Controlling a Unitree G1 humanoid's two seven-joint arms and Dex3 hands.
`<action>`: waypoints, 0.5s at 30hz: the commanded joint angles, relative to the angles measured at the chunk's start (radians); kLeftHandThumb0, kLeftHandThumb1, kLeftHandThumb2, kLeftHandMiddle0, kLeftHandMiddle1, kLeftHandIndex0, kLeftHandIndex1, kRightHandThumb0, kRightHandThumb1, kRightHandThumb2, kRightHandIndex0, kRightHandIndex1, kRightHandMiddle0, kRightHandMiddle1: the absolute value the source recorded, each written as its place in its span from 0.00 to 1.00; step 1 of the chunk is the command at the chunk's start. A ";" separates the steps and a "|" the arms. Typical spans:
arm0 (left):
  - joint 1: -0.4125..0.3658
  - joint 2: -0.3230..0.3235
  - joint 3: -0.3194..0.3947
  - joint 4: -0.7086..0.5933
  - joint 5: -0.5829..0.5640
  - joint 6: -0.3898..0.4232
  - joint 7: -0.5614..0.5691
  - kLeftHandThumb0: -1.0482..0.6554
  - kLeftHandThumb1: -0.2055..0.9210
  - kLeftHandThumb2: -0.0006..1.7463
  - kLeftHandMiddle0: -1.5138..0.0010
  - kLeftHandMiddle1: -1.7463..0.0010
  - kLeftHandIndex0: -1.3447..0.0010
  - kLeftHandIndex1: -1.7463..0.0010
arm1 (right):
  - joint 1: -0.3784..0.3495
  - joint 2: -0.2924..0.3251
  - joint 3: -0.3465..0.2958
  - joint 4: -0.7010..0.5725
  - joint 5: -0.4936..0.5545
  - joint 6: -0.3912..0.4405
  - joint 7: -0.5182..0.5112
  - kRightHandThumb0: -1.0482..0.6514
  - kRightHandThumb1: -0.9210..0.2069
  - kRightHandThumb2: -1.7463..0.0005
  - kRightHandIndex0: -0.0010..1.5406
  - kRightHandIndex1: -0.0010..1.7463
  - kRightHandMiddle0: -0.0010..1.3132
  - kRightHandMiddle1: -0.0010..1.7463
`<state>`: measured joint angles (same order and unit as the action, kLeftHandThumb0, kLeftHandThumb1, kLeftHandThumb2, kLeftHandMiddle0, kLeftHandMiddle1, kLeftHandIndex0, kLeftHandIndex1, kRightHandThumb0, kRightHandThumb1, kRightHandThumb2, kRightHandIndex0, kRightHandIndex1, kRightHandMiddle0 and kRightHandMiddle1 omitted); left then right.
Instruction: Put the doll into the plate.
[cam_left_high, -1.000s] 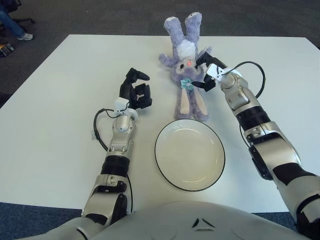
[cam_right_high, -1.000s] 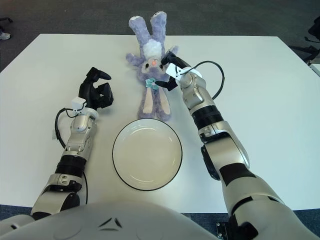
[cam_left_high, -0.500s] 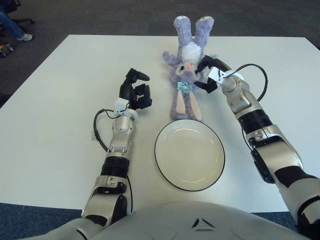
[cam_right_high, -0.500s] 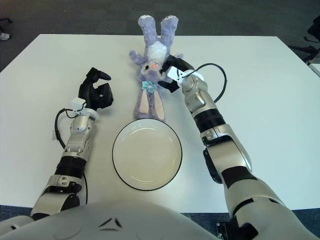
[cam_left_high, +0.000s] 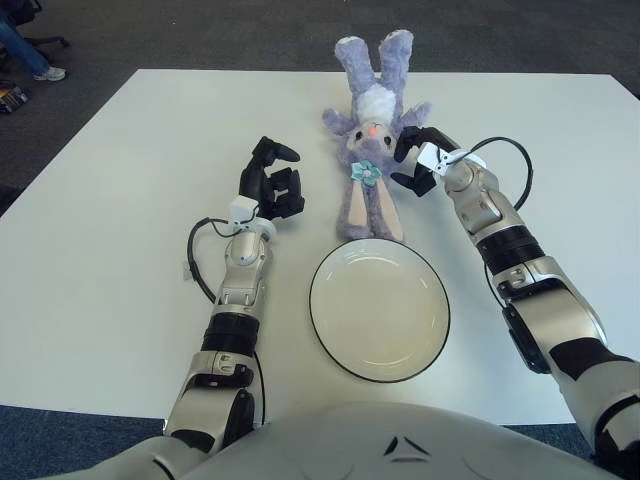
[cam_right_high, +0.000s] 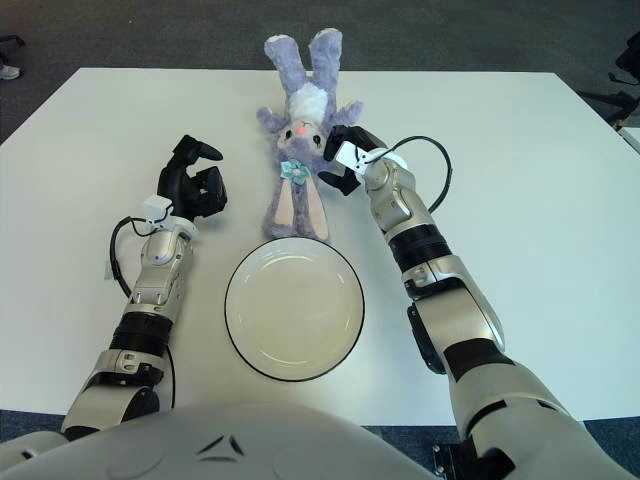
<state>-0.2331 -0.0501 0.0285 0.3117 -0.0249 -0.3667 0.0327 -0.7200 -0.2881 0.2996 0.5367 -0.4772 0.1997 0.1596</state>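
- The doll (cam_left_high: 368, 140), a purple plush rabbit with long ears, lies flat on the white table (cam_left_high: 100, 230), feet pointing to the far edge and ears pointing back toward the robot.
- Its ear tips end just short of the far rim of the plate (cam_left_high: 379, 308); the two look close but apart, and no part of the doll is inside the plate.
- A small teal flower sits at the base of the doll's ears, with a pink nose on the face just above it.
- The right hand (cam_left_high: 414, 158) is right beside the doll, on the doll's right side as the robot sees it, level with the head and the nearer arm.
- Its dark fingers (cam_left_high: 408, 148) are curled in toward the plush and seem to press against the doll's side. From here I cannot tell whether they truly pinch the fabric or only touch it.
- The right forearm runs back from that hand along the table, past the right side of the plate.
- The left hand (cam_left_high: 272, 183) is well to the left of the doll, apart from it, fingers bent inward with nothing between them.
- The plate is white with a dark rim, sits between the two forearms, nearer the robot than the doll, and holds nothing.
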 joint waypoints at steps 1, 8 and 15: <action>0.097 -0.010 -0.001 0.053 0.007 0.005 0.006 0.37 0.66 0.60 0.25 0.00 0.67 0.00 | 0.003 -0.013 -0.009 -0.003 0.014 -0.016 0.017 0.62 0.69 0.23 0.60 0.71 0.45 1.00; 0.098 -0.009 -0.002 0.053 0.008 0.010 0.006 0.37 0.66 0.60 0.25 0.00 0.67 0.00 | 0.025 -0.013 -0.019 -0.041 0.058 -0.040 0.071 0.62 0.75 0.13 0.57 0.89 0.44 0.99; 0.095 -0.006 -0.001 0.059 0.001 0.004 -0.005 0.37 0.66 0.59 0.25 0.00 0.67 0.00 | 0.074 -0.003 -0.033 -0.193 0.115 -0.029 0.148 0.61 0.79 0.08 0.56 0.99 0.48 0.94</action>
<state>-0.2332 -0.0495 0.0282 0.3130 -0.0244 -0.3631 0.0322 -0.6624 -0.2925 0.2807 0.4047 -0.3929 0.1714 0.2776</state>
